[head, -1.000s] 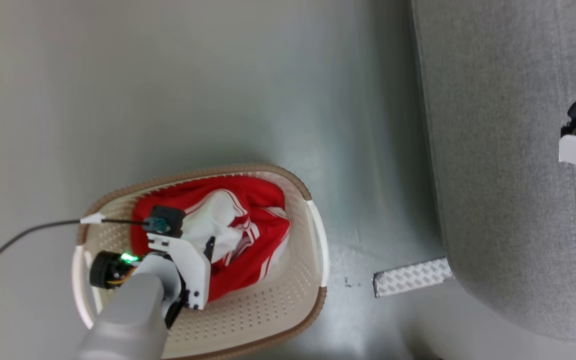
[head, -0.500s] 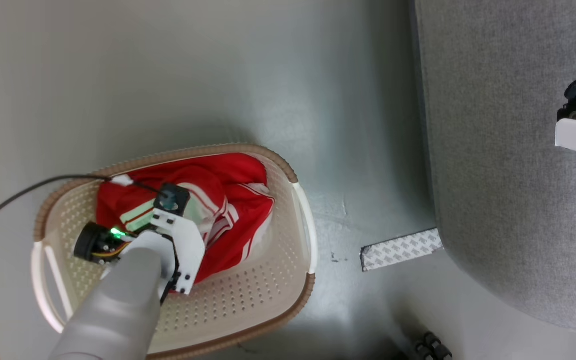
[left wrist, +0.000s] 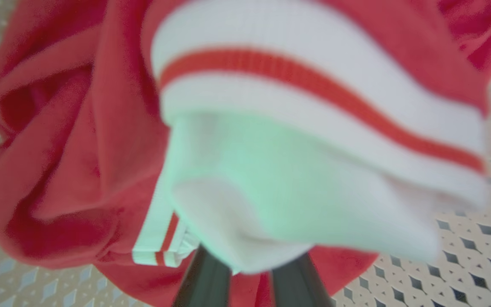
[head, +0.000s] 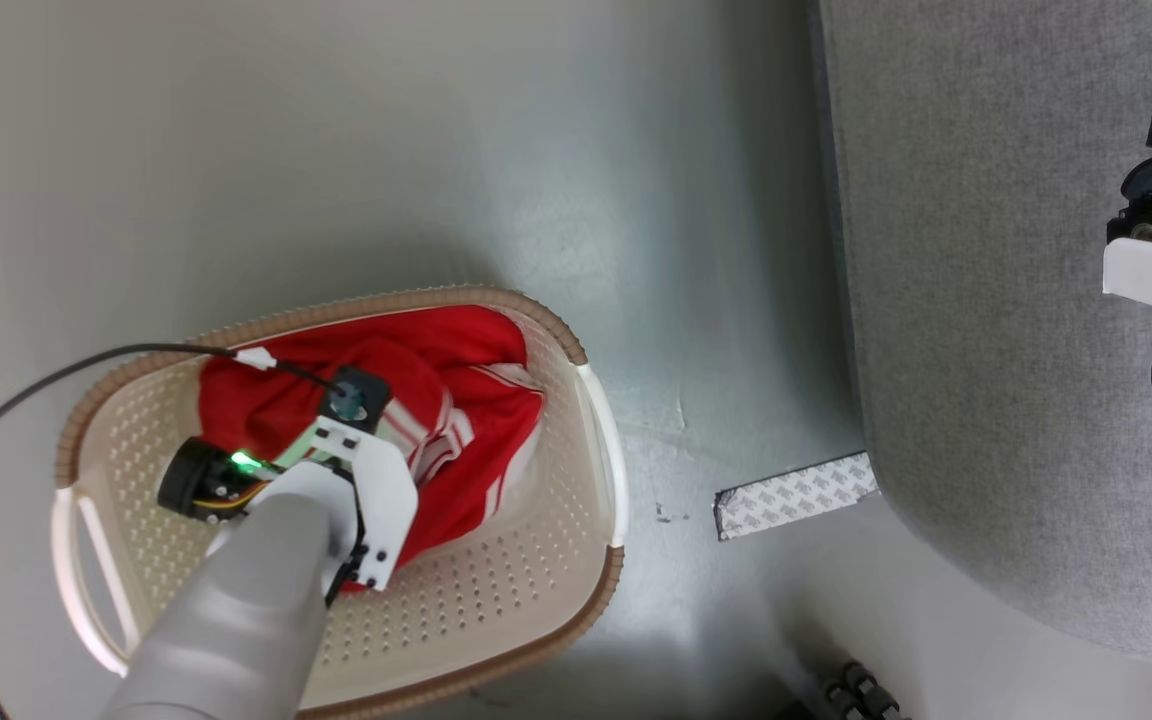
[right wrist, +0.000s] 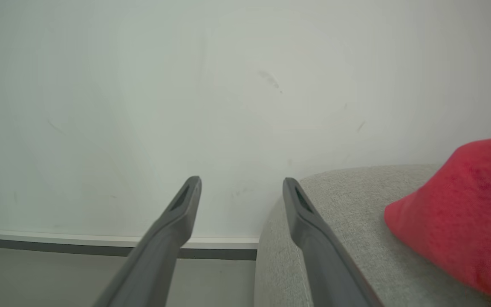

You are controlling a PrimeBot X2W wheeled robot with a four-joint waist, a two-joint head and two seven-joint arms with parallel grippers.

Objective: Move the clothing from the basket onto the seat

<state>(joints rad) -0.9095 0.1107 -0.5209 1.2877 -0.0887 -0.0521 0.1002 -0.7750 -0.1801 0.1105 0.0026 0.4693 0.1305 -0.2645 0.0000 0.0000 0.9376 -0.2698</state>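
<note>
Since a second ago left gripper [left wrist: 249, 277] has sunk into the clothing [head: 456, 420] and narrowed. Layout: seat [head: 986, 300] right of basket [head: 496, 620], apart. Clothing bunched in basket. Jaws nearly closed, white fold [left wrist: 249, 179] pinched between. Advice: lift straight, slowly; clear rim [head: 536, 320] before swinging right.

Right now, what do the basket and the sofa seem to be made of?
The basket looks like smooth cream plastic: moulded rows of small holes. The sofa seems covered in matte grey woven fabric: a fine grain shows.
</note>
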